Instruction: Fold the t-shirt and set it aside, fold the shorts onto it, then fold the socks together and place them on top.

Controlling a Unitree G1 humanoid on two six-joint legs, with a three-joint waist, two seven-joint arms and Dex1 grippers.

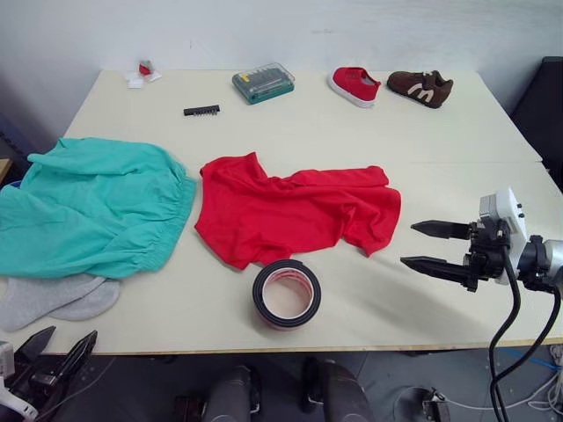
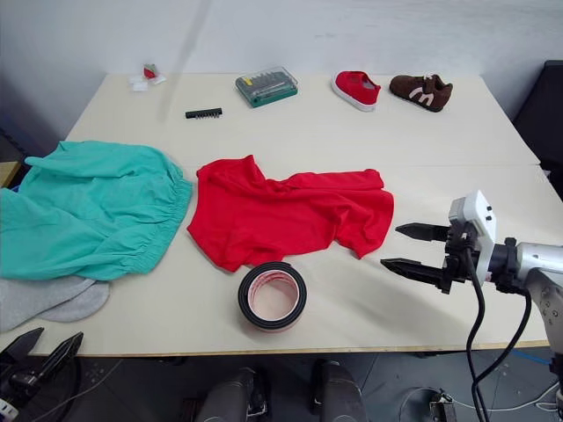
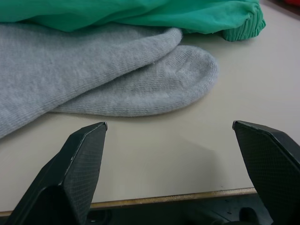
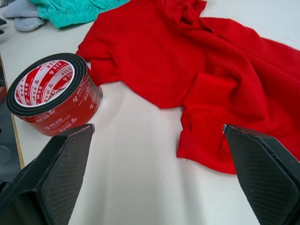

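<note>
Our right tool (image 1: 425, 245) hangs over bare worktop (image 1: 413, 299) with its fingers spread wide. Nothing lies under it. Just ahead of its tips is the edge of the t-shirt (image 1: 290, 214), crumpled and low. A bit past that, toward our near edge, stands the roll of tape (image 1: 287, 294), upright and tall enough to bump. There is a clear strip between the roll and this tool.

Our left tool (image 2: 40, 349) sits low at the worktop's near edge, fingers apart. The socks (image 3: 108, 79) lie flat just ahead, with bare worktop before them. Behind the socks, the shorts (image 1: 88, 207) make a soft heap.
</note>
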